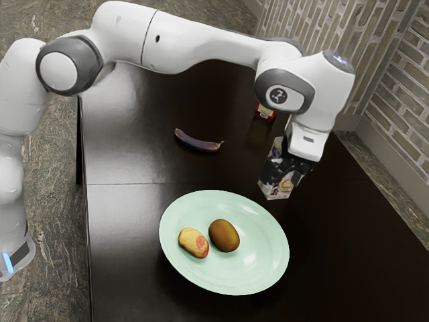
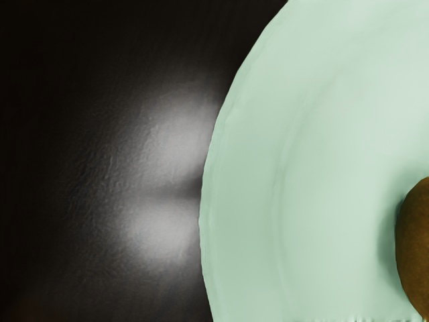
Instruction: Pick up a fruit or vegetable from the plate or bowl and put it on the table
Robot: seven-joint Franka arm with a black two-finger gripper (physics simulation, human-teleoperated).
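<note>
Brown fruit (image 1: 224,235): smooth, oval, near the plate's (image 1: 261,267) middle
Yellow-red fruit (image 1: 194,243): lumpy, at the plate's nine o'clock
Count: two fruits, one plate, one carton, one dark curved vegetable, one red box
Gripper (image 1: 289,173): off the plate's one o'clock; opening and hold cannot be told
Carton (image 1: 276,190): overlapping the gripper in the exterior view; contact unclear
Dark curved vegetable (image 1: 198,143): beyond the plate's eleven o'clock
Red box (image 1: 265,113): far beyond twelve

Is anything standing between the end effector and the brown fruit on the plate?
Nothing visible does. The carton appears behind the end effector in the exterior view, not toward the brown fruit, which lies uncovered on the plate.
</note>
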